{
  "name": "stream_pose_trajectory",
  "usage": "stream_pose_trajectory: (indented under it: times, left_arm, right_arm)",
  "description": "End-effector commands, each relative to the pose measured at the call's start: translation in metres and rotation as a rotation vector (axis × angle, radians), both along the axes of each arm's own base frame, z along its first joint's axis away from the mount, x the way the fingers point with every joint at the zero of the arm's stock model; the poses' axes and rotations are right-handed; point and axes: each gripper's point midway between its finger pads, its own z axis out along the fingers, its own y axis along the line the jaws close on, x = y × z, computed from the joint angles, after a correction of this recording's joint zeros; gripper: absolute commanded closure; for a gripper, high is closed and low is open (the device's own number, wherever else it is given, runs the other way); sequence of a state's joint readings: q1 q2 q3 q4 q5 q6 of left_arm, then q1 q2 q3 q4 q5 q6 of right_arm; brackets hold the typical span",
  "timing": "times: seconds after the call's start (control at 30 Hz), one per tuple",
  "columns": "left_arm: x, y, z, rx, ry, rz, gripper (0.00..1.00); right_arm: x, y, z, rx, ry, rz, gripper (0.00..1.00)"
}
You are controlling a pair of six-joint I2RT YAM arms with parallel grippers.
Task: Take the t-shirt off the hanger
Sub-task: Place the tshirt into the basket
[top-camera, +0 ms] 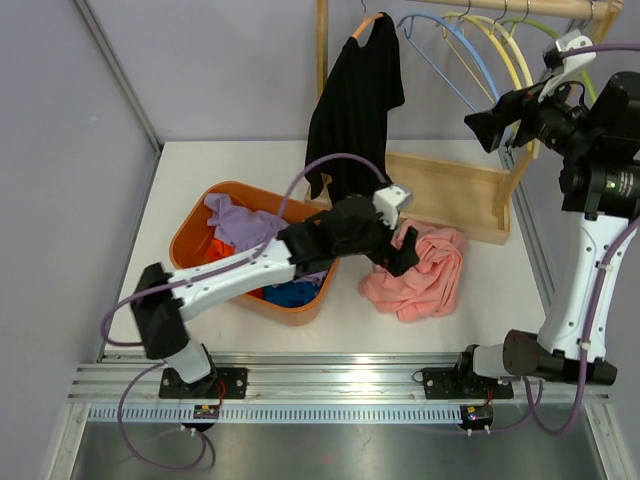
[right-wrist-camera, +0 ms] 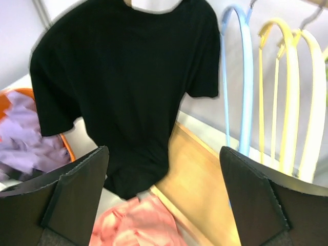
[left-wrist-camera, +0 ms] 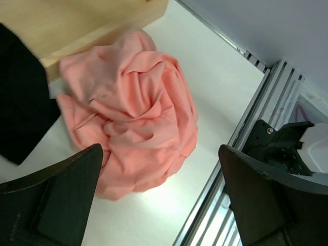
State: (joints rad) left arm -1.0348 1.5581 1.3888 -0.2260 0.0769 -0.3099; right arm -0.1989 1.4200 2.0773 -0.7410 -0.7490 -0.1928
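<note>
T-shirt (top-camera: 355, 100) on hanger (top-camera: 367, 21) behind basket (top-camera: 183, 238); crumpled garment (top-camera: 420, 275) right of basket

Mostly soft cloth on my feeds, set against wood, plastic and bare metal.

I see the black t-shirt (right-wrist-camera: 128, 77) as matt, smooth-knit cloth, and the pink cloth (left-wrist-camera: 138, 113) is the same soft kind, heavily creased. The rack base (top-camera: 450, 190) is pale wood with faint grain, the orange bin (top-camera: 183, 235) is smooth plastic with a slight sheen, and the blue hanger (right-wrist-camera: 246, 92) looks glossy. The table (top-camera: 200, 170) reads to me as matt white, and the rail (top-camera: 340, 385) at its near edge is ribbed metal catching the light.
</note>
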Motion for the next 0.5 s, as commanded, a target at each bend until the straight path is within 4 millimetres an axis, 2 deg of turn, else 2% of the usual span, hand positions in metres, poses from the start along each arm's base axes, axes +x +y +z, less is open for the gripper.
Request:
stream_pose_trajectory:
  times: [0.0,0.03,0.07,0.1,0.13,0.17,0.27,0.3,0.37,0.4,0.47]
  left_arm:
    - [-0.002,-0.041,-0.016,0.065,-0.029,-0.017,0.01]
    - [-0.004,-0.049,-0.034,0.113,-0.01,-0.032,0.01]
    - [0.002,-0.062,-0.05,0.15,-0.007,-0.02,0.01]
    - [-0.004,-0.07,-0.066,0.187,0.004,-0.038,0.01]
    - [-0.006,-0.072,-0.08,0.226,0.024,-0.04,0.01]
    - [-0.001,-0.078,-0.103,0.275,0.033,-0.016,0.01]
    - [0.007,-0.074,-0.141,0.366,0.065,0.059,0.01]
    - [0.009,-0.075,-0.162,0.405,0.075,0.065,0.01]
    - [0.013,-0.074,-0.182,0.453,0.076,0.09,0.01]
    - [0.015,-0.076,-0.194,0.474,0.081,0.085,0.04]
    - [0.014,-0.08,-0.203,0.482,0.076,0.067,0.2]
  right_arm:
    - [-0.021,-0.018,-0.012,-0.094,-0.016,-0.106,0.03]
    - [-0.017,-0.026,-0.025,-0.074,0.025,-0.152,0.01]
    - [-0.017,-0.041,-0.029,-0.047,0.055,-0.245,0.0]
    - [-0.02,-0.046,-0.033,-0.037,0.072,-0.272,0.0]
    - [-0.022,-0.052,-0.041,-0.021,0.107,-0.294,0.01]
    - [-0.025,-0.059,-0.044,0.016,0.13,-0.317,0.0]
    - [-0.032,-0.062,-0.053,0.074,0.174,-0.323,0.0]
    - [-0.034,-0.065,-0.055,0.088,0.184,-0.332,0.01]
    - [-0.036,-0.063,-0.063,0.126,0.221,-0.319,0.0]
    - [-0.038,-0.062,-0.064,0.136,0.225,-0.317,0.01]
    - [-0.041,-0.057,-0.067,0.164,0.24,-0.298,0.01]
